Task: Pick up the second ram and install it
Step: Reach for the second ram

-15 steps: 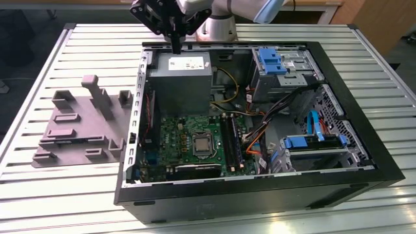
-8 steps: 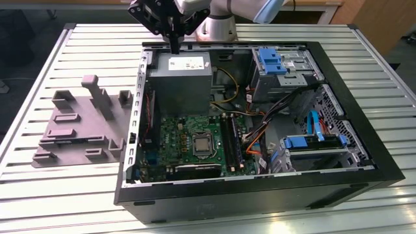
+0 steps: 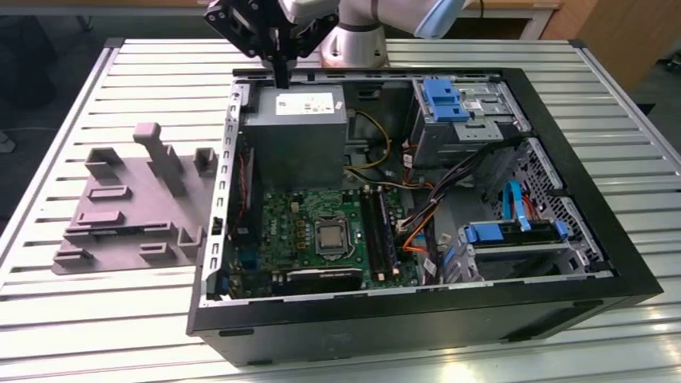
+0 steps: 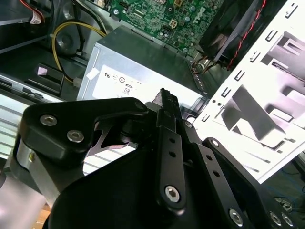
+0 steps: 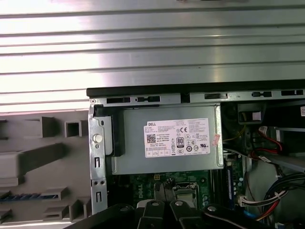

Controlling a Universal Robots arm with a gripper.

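Observation:
My gripper [image 3: 281, 78] hangs over the far edge of the open computer case, just above the grey power-supply box [image 3: 293, 120]. Its black fingers [image 4: 164, 102] stand pressed together, and I see nothing held between them. In the first wrist view the fingertips [image 5: 164, 188] point down over the green board [image 5: 143, 188]. A thin dark-blue strip that looks like the second ram [image 5: 24, 196] lies in a groove of the grey plastic tray [image 5: 43, 160], well to the side of my gripper. The board's long black slots [image 3: 379, 231] run beside the processor socket [image 3: 331, 237].
The tray [image 3: 127, 203] with raised blocks rests on the slatted metal table [image 3: 64, 319], at the exterior view's left of the black case [image 3: 426, 319]. Blue drive cages [image 3: 447, 100] and bundled cables [image 3: 426, 231] fill the case's other side. A fan [image 4: 233, 28] sits by the board.

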